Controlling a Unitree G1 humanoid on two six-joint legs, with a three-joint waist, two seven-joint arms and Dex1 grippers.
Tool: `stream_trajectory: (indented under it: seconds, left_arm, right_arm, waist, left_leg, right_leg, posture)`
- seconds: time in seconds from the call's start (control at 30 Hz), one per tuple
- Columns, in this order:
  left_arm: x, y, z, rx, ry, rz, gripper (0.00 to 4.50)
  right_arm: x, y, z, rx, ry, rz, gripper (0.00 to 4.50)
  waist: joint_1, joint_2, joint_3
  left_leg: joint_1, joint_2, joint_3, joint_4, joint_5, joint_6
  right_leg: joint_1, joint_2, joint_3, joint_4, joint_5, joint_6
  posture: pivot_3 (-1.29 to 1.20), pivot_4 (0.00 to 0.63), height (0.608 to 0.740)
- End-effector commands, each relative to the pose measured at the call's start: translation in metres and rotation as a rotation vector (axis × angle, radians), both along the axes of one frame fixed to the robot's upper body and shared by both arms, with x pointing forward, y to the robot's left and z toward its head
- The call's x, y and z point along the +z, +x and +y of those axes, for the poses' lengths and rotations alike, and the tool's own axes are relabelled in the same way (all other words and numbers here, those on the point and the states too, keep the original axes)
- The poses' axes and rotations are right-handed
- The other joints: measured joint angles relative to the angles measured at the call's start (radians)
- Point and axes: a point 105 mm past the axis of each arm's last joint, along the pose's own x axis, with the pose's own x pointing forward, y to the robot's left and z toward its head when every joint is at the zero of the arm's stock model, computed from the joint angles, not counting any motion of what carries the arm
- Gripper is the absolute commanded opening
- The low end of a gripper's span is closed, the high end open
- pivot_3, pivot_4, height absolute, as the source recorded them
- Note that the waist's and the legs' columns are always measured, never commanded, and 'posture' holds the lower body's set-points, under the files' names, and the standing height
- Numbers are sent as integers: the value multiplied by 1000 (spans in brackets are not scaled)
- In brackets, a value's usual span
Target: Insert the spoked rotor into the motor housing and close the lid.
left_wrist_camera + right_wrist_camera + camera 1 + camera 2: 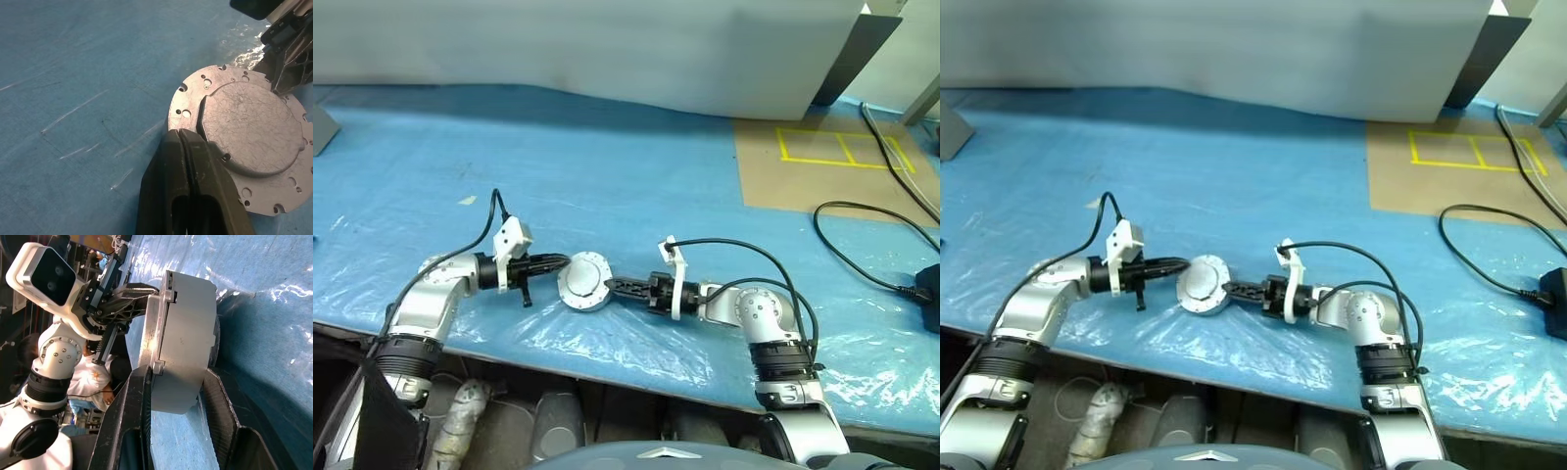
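The motor housing (585,281) is a round grey metal puck with a holed flange (195,93), held near the table's front edge between my two arms. Its plain grey face (254,127) is turned up, so no windings show. From the left, my left gripper (563,262) is shut, its tips (178,132) only touching the flange rim. From the right, my right gripper (612,286) reaches in with one finger (139,396) on the flange side and the other on the puck's far face, closed around the body (186,333). The spoked rotor and the lid are out of view.
A crinkled blue sheet (607,166) covers the table. A brown patch with yellow tape (822,157) lies at the back right, with black cables (862,245) and a black box (930,289) beside it. A grey board (607,49) leans along the back.
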Motion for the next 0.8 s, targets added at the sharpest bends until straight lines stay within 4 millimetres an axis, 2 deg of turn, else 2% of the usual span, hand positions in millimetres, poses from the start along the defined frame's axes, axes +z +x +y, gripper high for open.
stream_trajectory:
  seconds: [0.03, 0.27, 0.33, 0.5, 0.67, 0.8]
  left_arm:
    - [-19, -9, -4, -23, 28, 78, 0]
    - [-15, -8, -4, -20, 18, 79, 0]
    - [-6, -11, -5, -35, -14, 76, 0]
    - [39, -33, -12, -99, -200, 118, 0]
    - [58, -42, -1, -73, -253, 157, 0]
    - [57, -40, 5, -33, -233, 157, 0]
  right_arm:
    - [6, 1, 4, -6, 11, -25, 1173]
    - [5, -3, 9, 2, 29, -7, 1172]
    - [4, -1, 9, -9, 27, 3, 1172]
    - [8, 13, -1, -75, 56, 27, 1172]
    - [13, 21, -11, -113, 79, 41, 1172]
    - [16, 19, -11, -102, 94, 43, 1172]
  waist:
    - [0, 0, 0]
    - [0, 0, 0]
    - [-1, 0, 0]
    - [-8, -1, 0]
    - [0, -1, 0]
    - [0, -1, 0]
  left_leg:
    - [0, 0, 0, 0, 0, 0]
    - [0, 0, 1, 0, 0, 0]
    - [0, 0, 1, 0, 0, 0]
    - [-4, 0, 3, -1, 0, 0]
    - [-11, 0, 3, 0, 0, 0]
    - [-11, 0, 3, 0, 0, 0]
  right_leg:
    - [0, 0, 0, 0, 0, 0]
    - [0, 0, 1, 0, 0, 0]
    - [-1, 0, 1, 0, 0, 0]
    - [-7, 1, 3, 0, 0, 0]
    - [-13, 1, 1, 1, 0, 0]
    - [-13, 1, 2, 1, 1, 2]
  posture:
    - [0, 150, 740]
    - [0, 150, 740]
    - [0, 150, 740]
    - [0, 150, 740]
    - [0, 150, 740]
    - [0, 150, 740]
